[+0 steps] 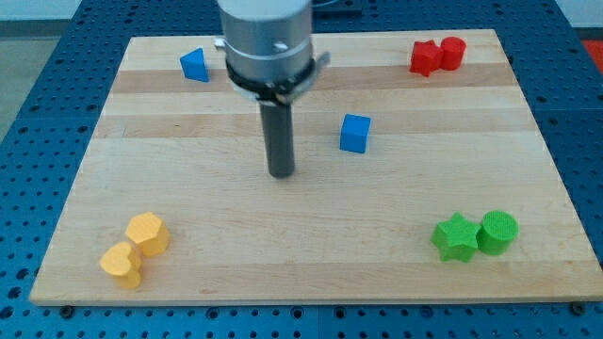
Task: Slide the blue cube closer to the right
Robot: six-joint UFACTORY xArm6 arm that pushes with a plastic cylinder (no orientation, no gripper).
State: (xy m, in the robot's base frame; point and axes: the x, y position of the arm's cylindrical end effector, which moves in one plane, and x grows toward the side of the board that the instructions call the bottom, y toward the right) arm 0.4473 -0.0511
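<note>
One blue cube [355,133] is parked mid-worktop, my tip [282,173] set just left of it and lower. No jaws are fitted, so nothing's pinched. If pushed off-centre, it'll probably get spun sideways.

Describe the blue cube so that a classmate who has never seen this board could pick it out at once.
On the wooden board, look just right of my tip, near the centre. The blue cube stands alone there, square-faced, unlike the other blue block at the view's top left.
</note>
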